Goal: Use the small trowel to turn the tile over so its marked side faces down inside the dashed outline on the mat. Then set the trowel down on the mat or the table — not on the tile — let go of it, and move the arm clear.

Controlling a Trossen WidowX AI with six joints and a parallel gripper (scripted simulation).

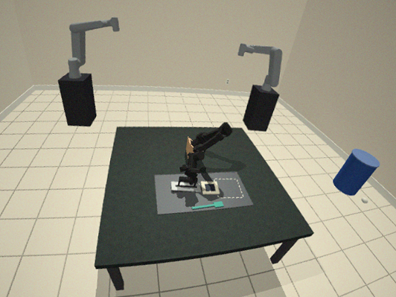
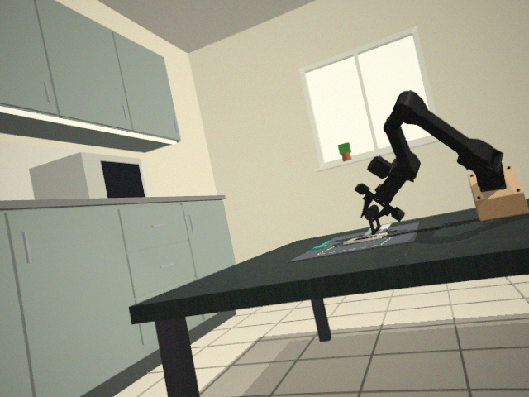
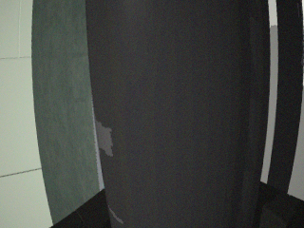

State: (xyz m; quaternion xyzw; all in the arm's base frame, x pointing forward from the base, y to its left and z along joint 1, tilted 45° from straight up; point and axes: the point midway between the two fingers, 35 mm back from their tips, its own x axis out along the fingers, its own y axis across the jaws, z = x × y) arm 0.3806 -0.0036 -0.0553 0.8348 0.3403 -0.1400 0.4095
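In the top view, we see a dark green square table [image 1: 131, 229] [image 2: 256, 273] with a flat grey mat [image 1: 165, 205] [image 2: 410, 232] on it. The black jointed robot arm [image 1: 207, 140] [image 2: 444, 128] reaches over from the far side. Its black gripper [image 1: 187, 184] [image 2: 374, 231] is low over the left part of the mat, pinching a dark thin bar [image 1: 181, 186]. That bar is the trowel's handle. Under it is the trowel's white flat part [image 1: 174, 187] [image 2: 385, 227]. Just right of that part is 1 cream square tile [image 1: 215, 193] [image 2: 359, 241] with a dark mark in its middle, and the mark is facing up. The tile sits at the left side of the white dashed outline [image 1: 243, 190], mostly out of it. On the near side of the mat lies 1 teal tool [image 1: 202, 205] [image 2: 321, 246] with a long stick and a flat square end.

In the exterior view, the arm comes in from the right, from a tan block base [image 2: 504, 207]. It bends down so the gripper points at the mat. The tile looks low and flat there, and the teal tool is to its left.

In the wrist view, a big dark grey shape [image 3: 180, 109] fills most of what we see. We can't tell what it is. A strip of green table [image 3: 62, 104] shows on the left.
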